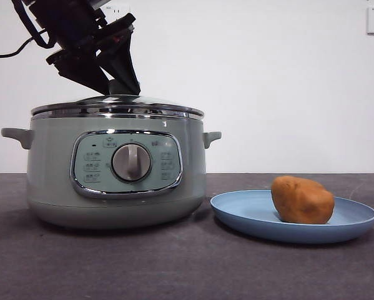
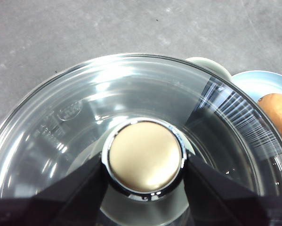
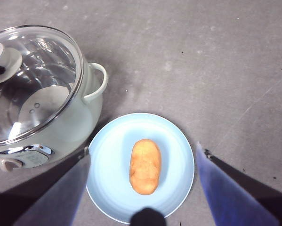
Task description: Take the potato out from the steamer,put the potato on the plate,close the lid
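Left gripper (image 2: 145, 162) grips lid (image 2: 84, 108) on steamer (image 1: 49, 169); potato (image 3: 145, 165) lies on plate (image 3: 108, 160).

Your front camera sits low, about level with the worktop (image 1: 174, 269), looking straight across at the steamer (image 1: 115, 169) at 9 o'clock and the plate (image 1: 249, 219) at 4 o'clock, both near. Your left wrist camera looks steeply down, very close on the lid (image 2: 84, 108). Your right wrist camera looks down from higher. All three share steamer and plate.
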Robot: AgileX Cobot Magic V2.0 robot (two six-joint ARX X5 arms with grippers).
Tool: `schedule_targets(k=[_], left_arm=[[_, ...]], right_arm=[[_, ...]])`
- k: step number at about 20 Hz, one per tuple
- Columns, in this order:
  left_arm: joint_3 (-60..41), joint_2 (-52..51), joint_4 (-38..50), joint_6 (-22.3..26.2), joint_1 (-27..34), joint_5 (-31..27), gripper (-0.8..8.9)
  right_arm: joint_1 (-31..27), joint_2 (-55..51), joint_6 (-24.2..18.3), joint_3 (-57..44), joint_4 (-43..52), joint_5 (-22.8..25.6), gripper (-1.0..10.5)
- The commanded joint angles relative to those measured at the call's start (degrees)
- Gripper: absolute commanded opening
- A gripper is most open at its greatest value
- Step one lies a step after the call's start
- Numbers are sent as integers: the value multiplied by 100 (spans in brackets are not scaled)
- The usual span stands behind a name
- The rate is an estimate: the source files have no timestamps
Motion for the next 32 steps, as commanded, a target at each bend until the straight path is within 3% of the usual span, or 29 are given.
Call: schedule_targets(k=[1, 9, 10, 13, 14, 19, 24, 29, 32], left_arm=[[-186, 114, -595, -22, 11, -321, -8], [-186, 114, -551, -28, 7, -363, 5], [-186, 114, -544, -28, 7, -365, 44], [-184, 114, -457, -55, 13, -369, 436], [-184, 114, -442, -55, 13, -365, 480], [35, 111, -457, -55, 13, -367, 476], [1130, 28, -1139, -50, 11, -286, 475], [2494, -363, -2275, -48, 13, 450, 471], [2813, -979, -2706, -44, 11, 964, 471]], right_arm=[[-4, 2, -24, -15, 24, 17, 378], [-2, 2, -24, -15, 20, 15, 378], [-2, 2, -24, -15, 20, 15, 378], [-2, 2, -24, -15, 20, 15, 378], [-2, 2, -24, -15, 20, 15, 378], [-2, 2, -24, -15, 17, 13, 378], [-2, 2, -28, -13, 70, -24, 378], [-2, 0, -188, -11, 181, -66, 378], [-2, -11, -269, -11, 223, -654, 378]])
